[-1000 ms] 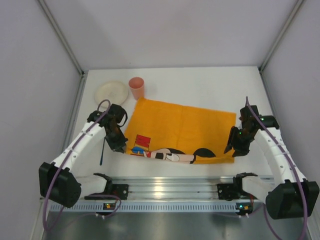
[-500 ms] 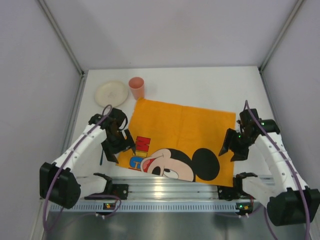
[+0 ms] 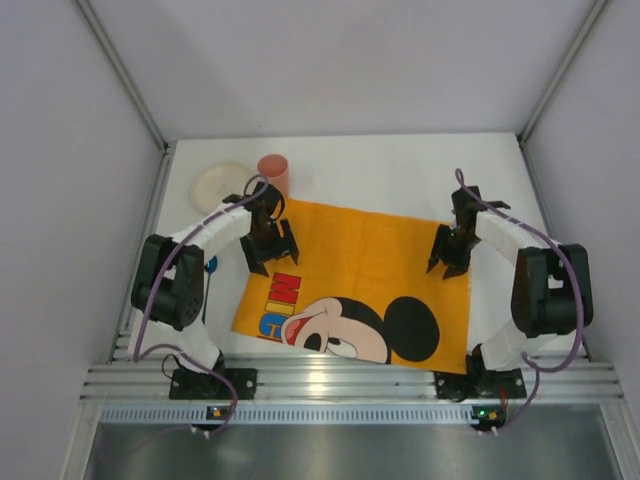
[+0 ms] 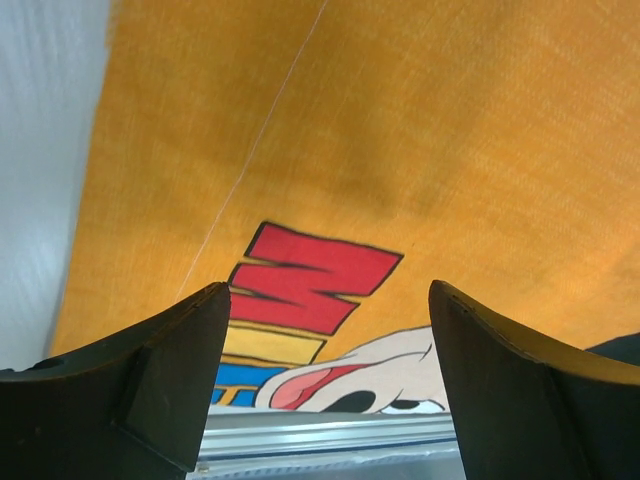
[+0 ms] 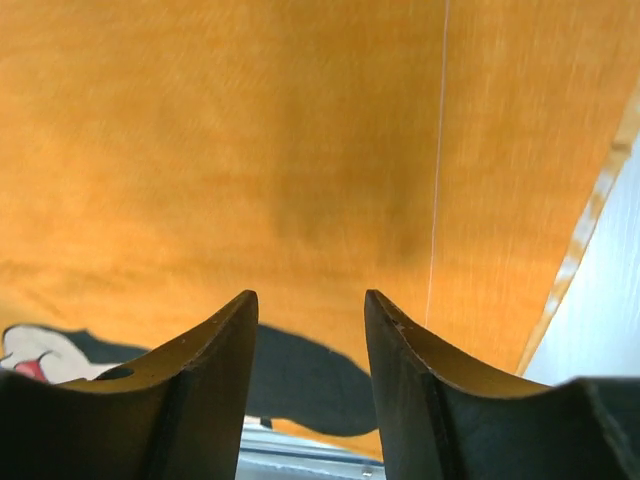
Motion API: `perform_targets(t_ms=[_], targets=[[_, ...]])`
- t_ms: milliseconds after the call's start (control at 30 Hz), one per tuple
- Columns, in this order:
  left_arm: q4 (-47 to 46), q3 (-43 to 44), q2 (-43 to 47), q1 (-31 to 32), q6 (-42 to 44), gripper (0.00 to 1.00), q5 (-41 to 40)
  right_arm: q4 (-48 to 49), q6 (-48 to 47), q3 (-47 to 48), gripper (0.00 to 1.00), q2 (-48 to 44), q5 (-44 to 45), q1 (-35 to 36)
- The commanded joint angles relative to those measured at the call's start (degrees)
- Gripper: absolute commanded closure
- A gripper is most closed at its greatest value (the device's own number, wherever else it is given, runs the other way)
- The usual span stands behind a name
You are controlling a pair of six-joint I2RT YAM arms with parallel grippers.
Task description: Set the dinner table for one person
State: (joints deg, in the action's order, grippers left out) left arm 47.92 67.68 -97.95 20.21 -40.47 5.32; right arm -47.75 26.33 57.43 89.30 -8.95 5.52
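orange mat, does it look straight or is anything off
The orange mat lies flat but askew on the dinner table: its far edge slants, and its near right corner reaches the metal rail. Nothing spilled or damaged.

Mat (image 3: 370, 260) lies on the dinner table (image 3: 400, 170); cup (image 3: 272, 166) behind its left corner; plate (image 3: 214, 185) left of cup.

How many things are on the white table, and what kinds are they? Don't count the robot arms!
Plate: 1
Pink cup: 1
Orange cloth mat: 1
Small blue thing, too hidden to name: 1
Total on the dinner table: 4
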Motion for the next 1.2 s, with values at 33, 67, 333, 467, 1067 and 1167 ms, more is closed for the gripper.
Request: perform_targets(t_ms=[33, 67, 333, 467, 1067, 1167], targets=[[-4.06, 1.93, -3.81, 0.01, 2.24, 0.16, 1.36, 7.84, -3.03, 4.53, 0.54, 8.16, 3.41, 0.02], [-4.15, 1.49, -4.17, 0.01, 2.06, 0.16, 1.44, 8.45, -3.30, 5.40, 0.54, 9.48, 3.76, 0.02], [-4.51, -7.20, -2.87, 0.01, -0.66, 0.16, 2.32, 7.32, -5.40, 20.08, 0.56, 22.31, 4.82, -1.82], [-4.33, -10.28, -0.40, 0.01, -0.84, 0.16, 1.10, 4.25, -5.67, 27.20, 0.57, 26.62, 5.52, -2.44], [0.94, 3.59, -5.58, 0.01, 1.53, 0.16, -4.18, 2.57, -4.35, 26.76, 0.59, 20.83, 3.24, -2.62], [2.87, 5.35, -5.32, 0.01, 0.13, 0.16, -3.30, 1.96, -4.97, 29.13, 0.59, 19.87, 2.19, -2.62]])
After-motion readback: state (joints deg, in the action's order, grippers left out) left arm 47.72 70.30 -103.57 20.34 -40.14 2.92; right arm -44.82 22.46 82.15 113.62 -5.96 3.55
